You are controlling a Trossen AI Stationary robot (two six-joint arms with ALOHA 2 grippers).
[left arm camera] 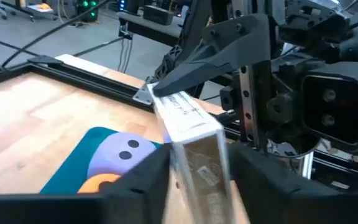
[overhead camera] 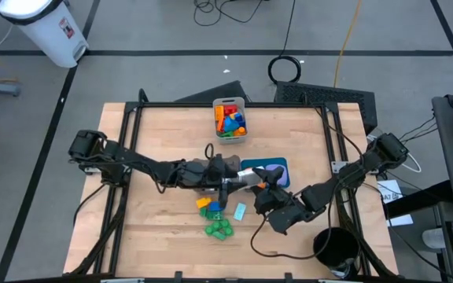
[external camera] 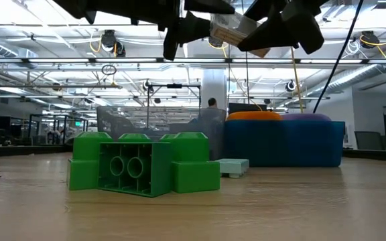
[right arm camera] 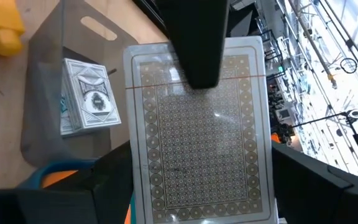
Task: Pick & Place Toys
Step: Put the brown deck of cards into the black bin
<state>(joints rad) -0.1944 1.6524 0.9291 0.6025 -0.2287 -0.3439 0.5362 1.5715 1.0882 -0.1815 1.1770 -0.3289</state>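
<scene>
Beyond the wooden bench (overhead camera: 163,228) stretches a big open hall of ceiling trusses and lights. Mid-bench, above the teal bin (overhead camera: 283,168) that holds the purple die (left arm camera: 124,151) and the orange one, both my claws meet on a clear-cased card deck (left arm camera: 194,146). My left claw (left arm camera: 197,180) pinches its near end; my right claw (right arm camera: 188,180), fingers spread wide, grips the other, one finger of the left claw lying across the patterned back.

The risk, I judge: pulling unevenly could twist the slick case free and drop it onto the dice, or past the bin.

The case's printing is too blurred to read. Green bricks (overhead camera: 219,229) wait nearer.
</scene>
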